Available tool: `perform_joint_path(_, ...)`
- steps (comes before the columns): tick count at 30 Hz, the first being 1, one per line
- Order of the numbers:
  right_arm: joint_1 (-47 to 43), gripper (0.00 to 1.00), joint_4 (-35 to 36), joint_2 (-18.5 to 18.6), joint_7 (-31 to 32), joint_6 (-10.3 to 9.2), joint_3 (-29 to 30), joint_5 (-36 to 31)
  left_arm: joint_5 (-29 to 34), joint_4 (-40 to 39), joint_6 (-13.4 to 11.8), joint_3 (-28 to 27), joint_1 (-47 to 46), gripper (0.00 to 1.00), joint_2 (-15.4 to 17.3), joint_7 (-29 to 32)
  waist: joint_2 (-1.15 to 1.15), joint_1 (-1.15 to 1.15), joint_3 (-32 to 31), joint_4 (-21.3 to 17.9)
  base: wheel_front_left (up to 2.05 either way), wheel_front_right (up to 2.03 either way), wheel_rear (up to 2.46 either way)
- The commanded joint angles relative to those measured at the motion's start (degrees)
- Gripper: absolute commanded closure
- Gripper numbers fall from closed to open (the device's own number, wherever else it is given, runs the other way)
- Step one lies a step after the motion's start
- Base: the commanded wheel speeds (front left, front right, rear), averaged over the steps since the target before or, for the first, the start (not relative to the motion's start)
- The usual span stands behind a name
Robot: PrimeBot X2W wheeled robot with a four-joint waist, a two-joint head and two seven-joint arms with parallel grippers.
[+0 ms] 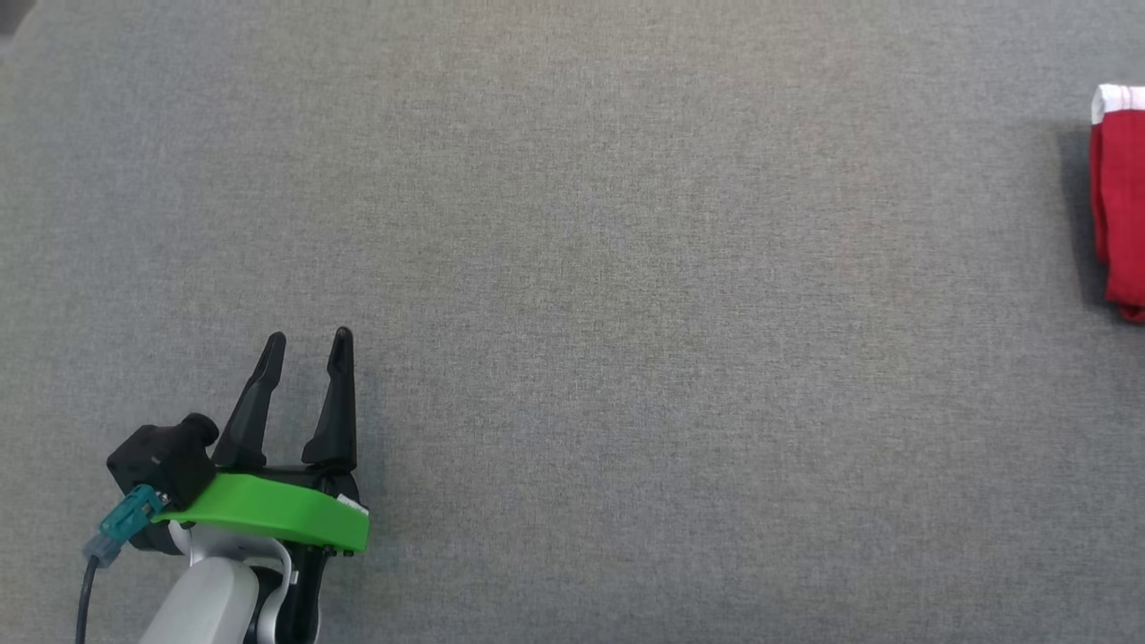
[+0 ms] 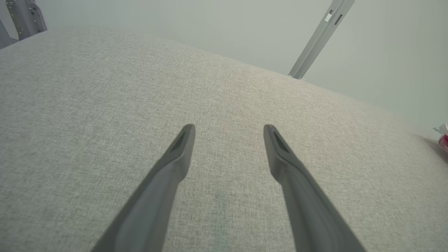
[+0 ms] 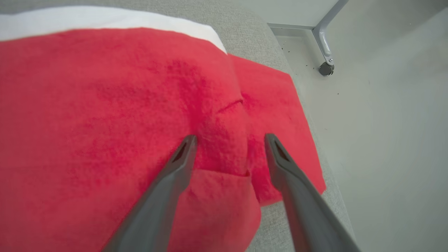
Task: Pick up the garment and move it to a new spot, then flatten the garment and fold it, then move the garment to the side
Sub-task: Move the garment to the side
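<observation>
The folded red garment [image 1: 1123, 206] lies at the far right of the grey worktop [image 1: 572, 268], so the job looks nearly done. The right hand [image 3: 230, 140] is spread over it, a soft ridge of cloth between the fingers, nothing pinched. Best to lift straight up so no fold drags open. The left hand [image 1: 309, 338] is spread too, over bare worktop, well apart. The right wrist view shows the garment reaching the worktop's edge, floor [image 3: 385, 140] beyond; the head view crops it
</observation>
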State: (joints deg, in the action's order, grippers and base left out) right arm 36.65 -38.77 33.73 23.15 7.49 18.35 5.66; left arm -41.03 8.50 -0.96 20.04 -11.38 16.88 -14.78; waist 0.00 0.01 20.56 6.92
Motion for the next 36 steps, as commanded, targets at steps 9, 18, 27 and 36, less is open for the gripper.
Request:
perform_joint_path(9,-3.2,0.0,-0.2,-3.6,-10.0,0.0,-1.4,0.7,3.1,0.4,-1.3,-0.9,1.9,0.0,1.3,-0.4,0.0,-0.01,-6.5,-3.1,0.0,0.0,0.0)
perform_joint_path(18,-15.7,0.0,13.3,-7.0,-23.1,-0.01,-9.3,5.0,5.4,0.9,-1.6,-3.8,7.2,0.0,0.3,-0.4,0.0,-0.01,-14.9,-6.5,0.0,0.0,0.0)
perform_joint_path(27,-28.7,0.0,22.2,-13.3,-34.0,-0.01,-11.7,4.6,7.7,5.7,0.5,-5.6,11.1,0.0,-1.8,-0.4,0.0,-0.01,-19.8,-7.4,0.0,0.0,0.0)
perform_joint_path(36,-34.8,0.0,24.8,-20.6,-38.1,0.0,-15.8,3.6,11.6,10.4,3.3,-9.3,12.1,0.0,-5.1,-0.4,0.0,-0.01,-21.3,-6.3,0.0,0.0,0.0)
